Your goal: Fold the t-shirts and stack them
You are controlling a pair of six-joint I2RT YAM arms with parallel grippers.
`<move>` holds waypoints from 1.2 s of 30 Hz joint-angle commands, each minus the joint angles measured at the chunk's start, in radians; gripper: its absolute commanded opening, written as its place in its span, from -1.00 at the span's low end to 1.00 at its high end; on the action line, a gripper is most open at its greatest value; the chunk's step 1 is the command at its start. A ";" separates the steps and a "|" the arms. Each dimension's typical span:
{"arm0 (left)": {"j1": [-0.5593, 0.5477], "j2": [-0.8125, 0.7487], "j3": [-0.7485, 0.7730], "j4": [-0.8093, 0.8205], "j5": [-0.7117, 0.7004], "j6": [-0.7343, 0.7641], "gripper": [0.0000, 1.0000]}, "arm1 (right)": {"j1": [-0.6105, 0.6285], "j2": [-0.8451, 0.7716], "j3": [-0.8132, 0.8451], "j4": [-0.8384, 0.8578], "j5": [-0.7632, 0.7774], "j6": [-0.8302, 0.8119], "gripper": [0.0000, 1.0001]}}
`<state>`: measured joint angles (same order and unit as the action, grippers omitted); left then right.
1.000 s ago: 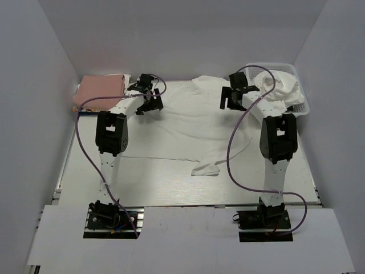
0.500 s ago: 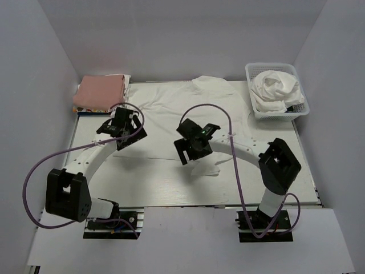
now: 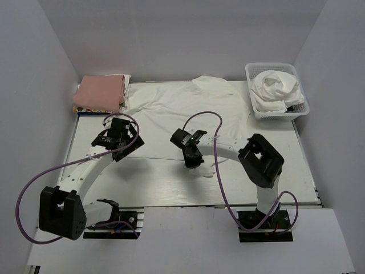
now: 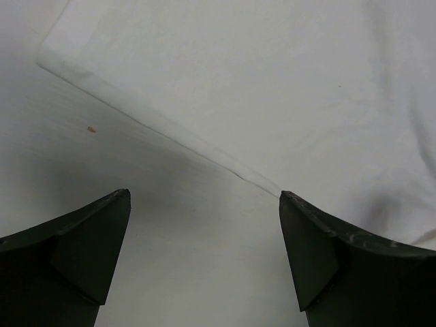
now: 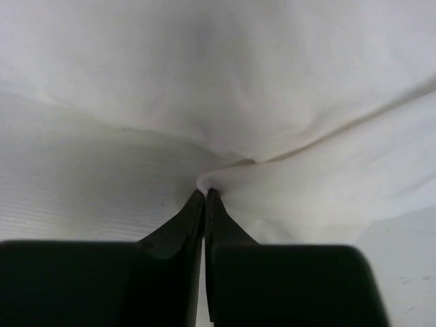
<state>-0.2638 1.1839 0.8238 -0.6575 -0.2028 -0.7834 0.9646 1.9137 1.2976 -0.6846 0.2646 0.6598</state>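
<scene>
Pale worktop [image 3: 171, 182] is carrying a spread t-shirt [image 3: 182, 108]. The right fingers [image 5: 182, 228] are pinching a small fold at its near edge, and the left fingers [image 4: 75, 238] are hovering spread wide beside that edge. The cloth is looking soft and limp, so holding both near corners should keep it flat.

Light: top view was lit brightly and evenly from overhead | Exposure: folds of the spread t-shirt [image 3: 188, 105] were nearly washed out | Shadows: soft grey shade was cast on the table [image 4: 54, 163] at 9 o'clock of the left wrist view | Focus: dark fingers [image 5: 174, 231] were rendered blurred at 6 o'clock of the right wrist view
</scene>
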 commanded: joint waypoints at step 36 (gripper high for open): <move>0.029 0.258 0.213 -0.098 -0.169 -0.071 1.00 | -0.495 -0.635 -0.333 0.019 0.054 -0.072 0.81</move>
<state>-0.2440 1.4097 1.0000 -0.8268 -0.3866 -0.8570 0.5026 1.2091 0.8902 -0.9020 0.3645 0.7181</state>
